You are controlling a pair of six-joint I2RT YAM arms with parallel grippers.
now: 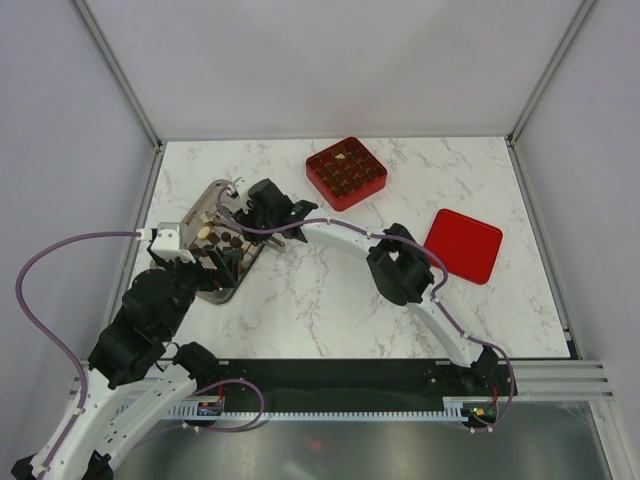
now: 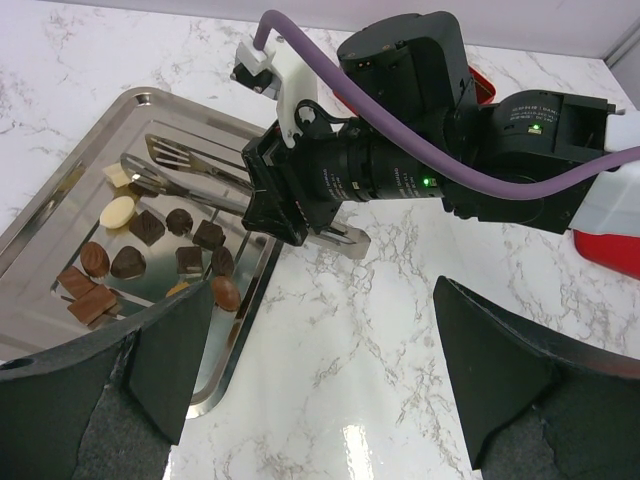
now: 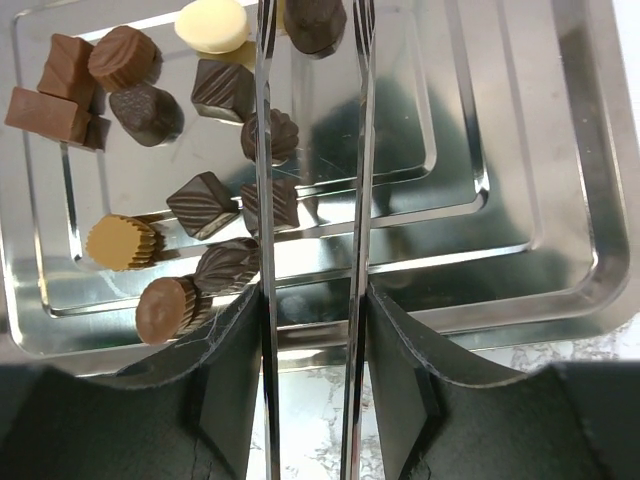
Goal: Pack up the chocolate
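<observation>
The chocolate (image 3: 205, 205) lies as several small pieces, mostly dark brown with a pale cream one (image 3: 212, 24), on a steel tray (image 3: 520, 150). My right gripper (image 3: 313, 300) is shut on a pair of metal tongs (image 3: 264, 200), whose arms reach out over the tray. One dark piece (image 3: 315, 25) sits between the tong arms near their tips; whether it is pinched I cannot tell. My left gripper (image 2: 320, 310) hangs open high over the near part of the tray, with nothing between its fingers.
A red square box (image 1: 346, 172) with gridded compartments, one holding a pale piece, stands at the back of the table. Its red lid (image 1: 463, 245) lies flat to the right. The right arm (image 1: 400, 265) arches across the table's middle towards the tray (image 1: 200, 212).
</observation>
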